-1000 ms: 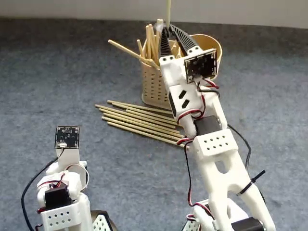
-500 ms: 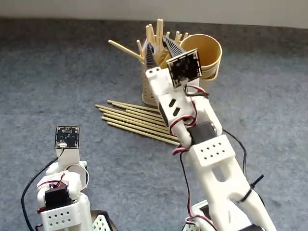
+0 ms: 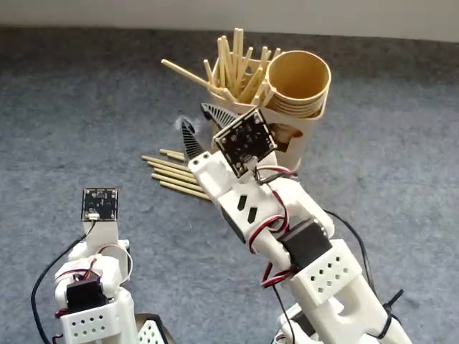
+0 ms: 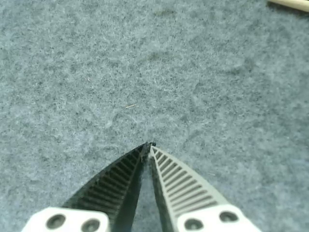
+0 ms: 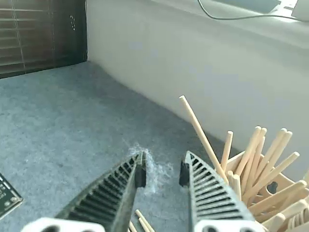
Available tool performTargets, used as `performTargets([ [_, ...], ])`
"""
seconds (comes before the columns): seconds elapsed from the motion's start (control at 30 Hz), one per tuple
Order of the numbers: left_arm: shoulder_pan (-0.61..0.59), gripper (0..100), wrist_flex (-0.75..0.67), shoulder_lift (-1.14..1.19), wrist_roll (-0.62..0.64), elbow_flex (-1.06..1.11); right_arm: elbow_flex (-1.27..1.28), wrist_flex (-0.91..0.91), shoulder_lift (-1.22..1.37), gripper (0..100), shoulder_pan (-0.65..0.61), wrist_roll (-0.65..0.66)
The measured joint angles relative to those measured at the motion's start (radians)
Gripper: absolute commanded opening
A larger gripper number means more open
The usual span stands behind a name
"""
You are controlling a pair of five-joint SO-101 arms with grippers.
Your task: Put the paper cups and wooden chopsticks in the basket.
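Plastic jaws of the right gripper [image 3: 199, 118] are standing moderately apart with nothing between them, left of the basket [image 3: 292, 137] at upper centre. The basket is holding paper cups [image 3: 300, 82] and upright chopsticks [image 3: 233, 61]. Loose chopsticks [image 3: 166, 174] are lying on the grey carpet [image 3: 72, 107] below the jaws. The left gripper [image 4: 150, 144] is pressing its jaws together over carpet.
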Motion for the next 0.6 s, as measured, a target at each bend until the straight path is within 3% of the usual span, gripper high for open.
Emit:
performTargets([
  [0.17, -0.006, 1, 0.0, 0.0, 0.0, 0.0, 0.069, 0.008, 0.052, 12.7, -0.003, 0.0],
  [0.6, -0.046, 1, 0.0, 0.0, 0.0, 0.0, -0.006, 0.199, 0.565, 12.7, -0.008, 0.003],
])
